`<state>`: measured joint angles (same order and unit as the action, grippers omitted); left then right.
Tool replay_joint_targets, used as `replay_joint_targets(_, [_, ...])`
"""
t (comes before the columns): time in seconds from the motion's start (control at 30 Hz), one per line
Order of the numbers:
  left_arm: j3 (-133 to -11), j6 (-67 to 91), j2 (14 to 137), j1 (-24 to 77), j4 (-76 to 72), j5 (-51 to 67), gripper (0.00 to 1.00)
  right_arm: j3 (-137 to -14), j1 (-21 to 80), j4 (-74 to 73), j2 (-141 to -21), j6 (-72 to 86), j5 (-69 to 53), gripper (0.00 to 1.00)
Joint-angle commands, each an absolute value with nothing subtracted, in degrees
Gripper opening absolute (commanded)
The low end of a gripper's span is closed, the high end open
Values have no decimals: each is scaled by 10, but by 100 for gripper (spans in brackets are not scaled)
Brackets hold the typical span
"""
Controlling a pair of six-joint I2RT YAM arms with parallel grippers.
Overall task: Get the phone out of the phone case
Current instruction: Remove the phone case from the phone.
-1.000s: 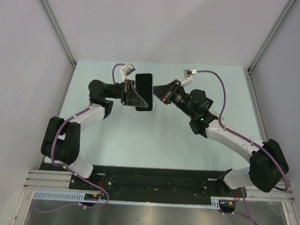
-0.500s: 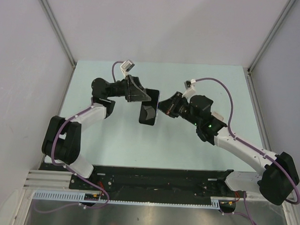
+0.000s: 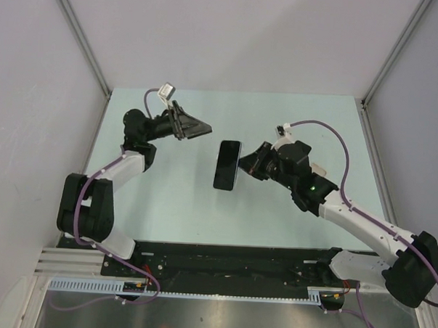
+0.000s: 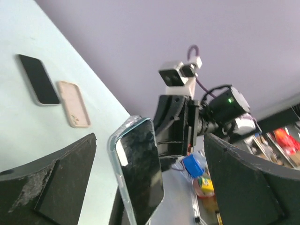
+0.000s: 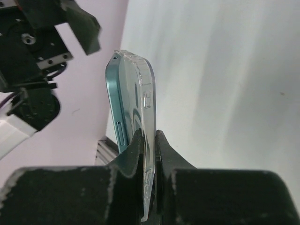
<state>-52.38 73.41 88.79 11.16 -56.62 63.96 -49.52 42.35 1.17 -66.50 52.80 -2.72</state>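
A teal phone (image 5: 119, 105) in a clear phone case (image 5: 146, 101) hangs above the table, its dark screen (image 3: 228, 164) facing up in the top view. My right gripper (image 3: 246, 164) is shut on the right edge of the case. In the right wrist view the fingertips (image 5: 149, 137) pinch only the clear case wall, and the teal phone edge stands slightly off to the left of it. My left gripper (image 3: 204, 128) is open and sits up and left of the phone, apart from it. From the left wrist the phone (image 4: 139, 173) shows between the spread fingers (image 4: 70, 168), untouched.
In the left wrist view a dark phone (image 4: 37, 79) and a pinkish case (image 4: 74, 104) lie flat on a pale surface; only part of the case shows in the top view. The pale table (image 3: 166, 198) is walled by white panels left, right and behind.
My left gripper opened, let go of the phone and drew back up and to the left. My right gripper kept its hold and carried the phone down toward the table's middle.
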Motion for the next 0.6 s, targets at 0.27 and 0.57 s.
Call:
replay_joint_targets(0.27, [-563,525,807,70,-193,481,100,-539,432,-270,-656,443,202,0])
replay_joint_targets(0.57, [-570,492,803,71,-125,472,100,-576,451,-301,-800,404,206,0])
